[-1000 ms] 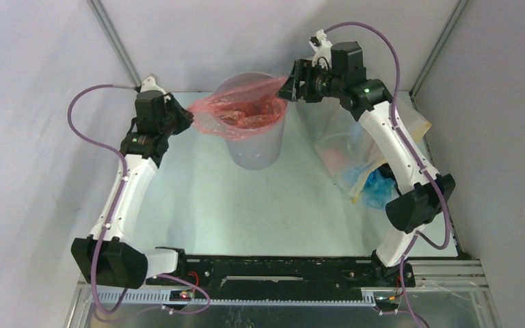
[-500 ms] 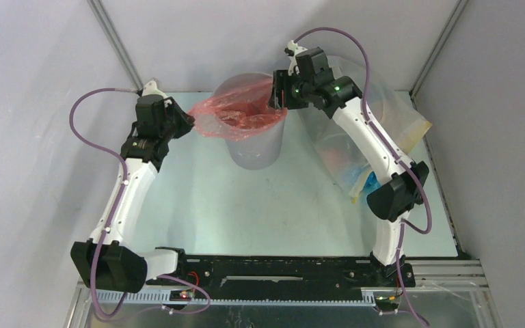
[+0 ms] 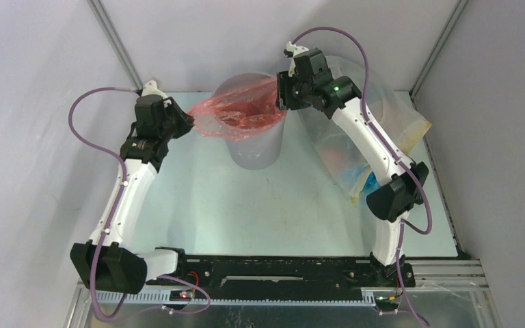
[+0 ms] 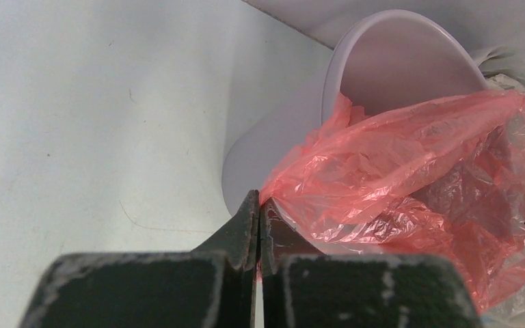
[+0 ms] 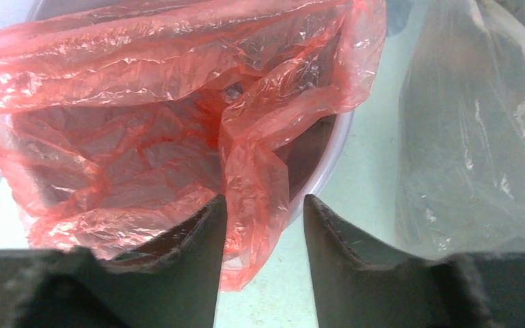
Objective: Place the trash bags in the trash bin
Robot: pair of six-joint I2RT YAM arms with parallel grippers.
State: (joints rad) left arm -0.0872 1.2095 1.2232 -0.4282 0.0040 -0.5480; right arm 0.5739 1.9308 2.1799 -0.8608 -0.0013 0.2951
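Left wrist view shows our left gripper (image 4: 258,203) pinched tight on a corner of the bag (image 4: 410,164), to hold it spread over the bin (image 4: 389,61). Our right gripper (image 5: 264,201) is open around a loose fold, gripping nothing.

Pale green, glossy table (image 3: 246,205), walled in grey on three sides. Carries the bin (image 3: 253,154) upright near the far edge, about mid-width. Also carries a clear stuffed bag (image 3: 396,109) just right of the bin, slumped toward the far right corner; contact with the bin not discernible. Bears a black rail (image 3: 280,263) along the near edge, well apart from the bin.
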